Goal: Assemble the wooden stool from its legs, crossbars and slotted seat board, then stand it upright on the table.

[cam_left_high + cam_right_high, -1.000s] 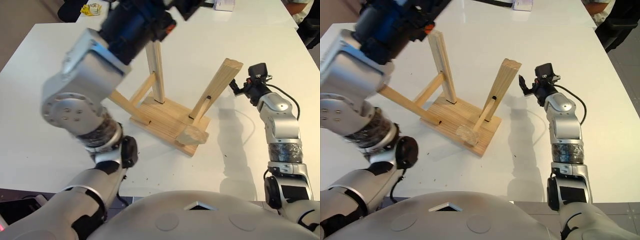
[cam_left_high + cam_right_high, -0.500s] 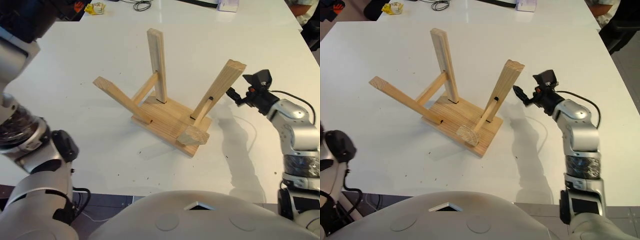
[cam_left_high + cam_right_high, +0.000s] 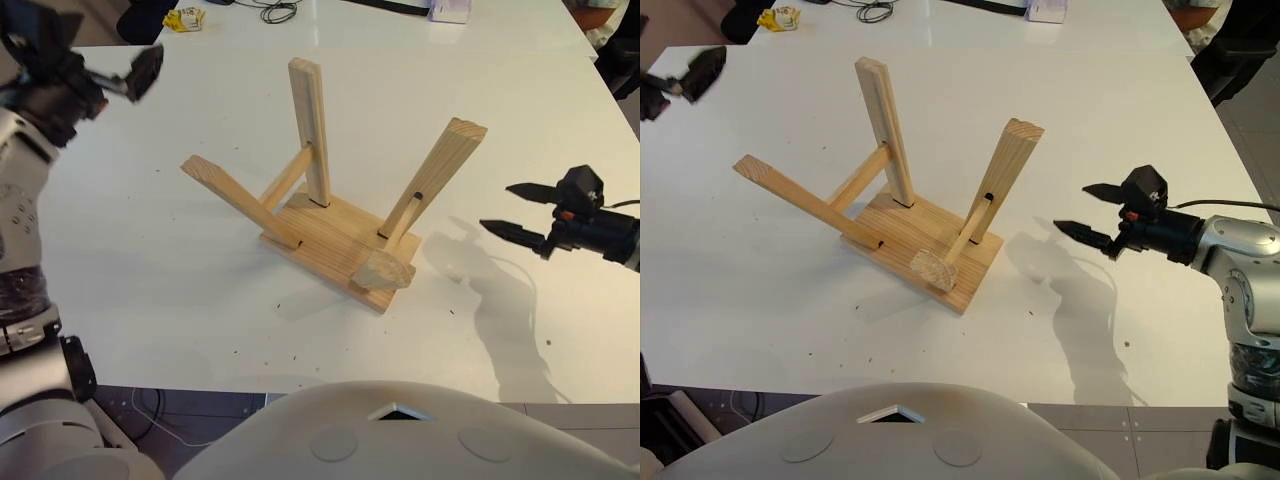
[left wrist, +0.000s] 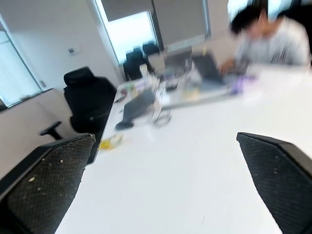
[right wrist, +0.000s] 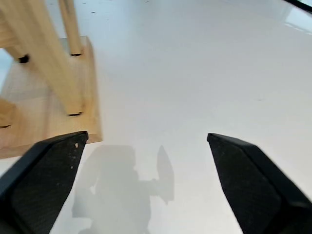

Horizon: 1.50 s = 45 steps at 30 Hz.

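Two spread, empty grippers above white table (image 3: 200, 290), office chair (image 4: 90, 100) beyond the left gripper (image 4: 165, 136), right gripper (image 3: 1071, 206) now farther from the upturned stool (image 3: 330, 235).

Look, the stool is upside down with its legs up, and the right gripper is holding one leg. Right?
No. The stool is upside down with its legs up, but the right gripper holds nothing: it is open and apart from the stool, as the right eye view shows.
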Each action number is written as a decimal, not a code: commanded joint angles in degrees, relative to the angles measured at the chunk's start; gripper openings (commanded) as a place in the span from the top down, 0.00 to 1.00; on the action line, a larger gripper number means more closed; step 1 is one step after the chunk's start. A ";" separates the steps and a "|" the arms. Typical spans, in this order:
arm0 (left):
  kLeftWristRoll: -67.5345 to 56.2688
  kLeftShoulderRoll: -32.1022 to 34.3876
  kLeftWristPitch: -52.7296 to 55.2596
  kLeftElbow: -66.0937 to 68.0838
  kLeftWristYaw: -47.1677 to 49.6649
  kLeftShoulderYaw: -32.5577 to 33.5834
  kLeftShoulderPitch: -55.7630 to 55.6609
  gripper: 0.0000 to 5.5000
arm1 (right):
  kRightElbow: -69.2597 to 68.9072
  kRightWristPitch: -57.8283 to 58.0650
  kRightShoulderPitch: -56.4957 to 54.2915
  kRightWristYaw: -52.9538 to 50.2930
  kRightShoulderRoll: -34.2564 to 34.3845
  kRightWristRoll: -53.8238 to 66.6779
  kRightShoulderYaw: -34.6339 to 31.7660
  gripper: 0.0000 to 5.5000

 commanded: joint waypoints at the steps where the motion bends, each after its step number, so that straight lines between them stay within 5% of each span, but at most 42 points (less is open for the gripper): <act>1: 5.04 -1.53 -9.79 2.67 -7.18 -2.71 7.48 0.02 | -5.89 0.99 1.82 4.68 -3.60 3.89 -0.33 0.18; 6: 10.13 -6.75 -22.86 1.10 -11.68 -6.00 24.26 0.02 | -11.13 0.49 1.51 4.75 -3.60 3.98 4.54 0.18; 11: 15.12 -10.45 -29.03 5.20 -11.15 -8.72 26.38 0.02 | -13.88 -3.12 5.00 5.82 -4.40 0.40 10.88 0.18; 23: 20.28 -18.50 -31.81 5.82 -12.14 -18.61 23.63 0.02 | -11.76 -9.76 5.79 0.74 -1.49 -9.94 24.07 0.50; 34: 17.56 -19.49 -28.17 3.65 -15.74 -21.23 26.20 0.02 | -3.03 -16.91 2.18 -1.82 0.80 -16.56 27.71 0.81; 45: 12.19 -18.36 -17.18 -9.80 -15.36 -19.05 32.72 0.02 | 7.66 -23.54 -4.65 -7.56 4.49 -23.44 27.41 0.81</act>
